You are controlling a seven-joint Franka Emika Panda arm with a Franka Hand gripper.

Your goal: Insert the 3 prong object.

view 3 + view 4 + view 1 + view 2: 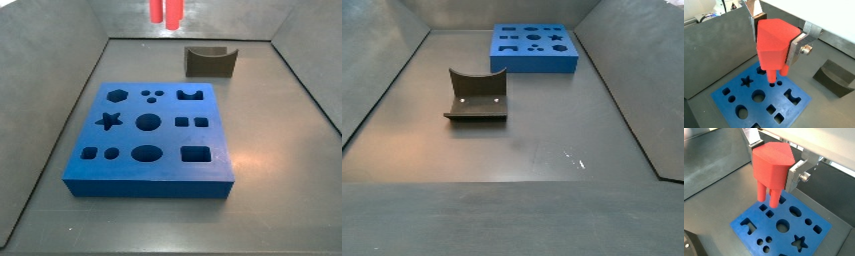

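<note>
My gripper (774, 37) is shut on the red 3 prong object (772, 42). Its silver fingers (799, 47) clamp the wide body on both sides, with the round prongs pointing down. It shows the same in both wrist views (771, 165). The prongs (767, 195) hang above the blue block (801, 230), near one edge and apart from it. The blue block with shaped holes lies flat on the floor (756, 107). In a side view only the red prongs (166, 12) show at the upper edge, high above the blue block (160, 140). The gripper is out of the side views.
A dark grey block with a curved notch (210, 62) stands on the floor beyond the blue block (533, 62); it also shows in a side view (476, 98) and a wrist view (834, 77). Sloping grey walls (60, 110) enclose the floor.
</note>
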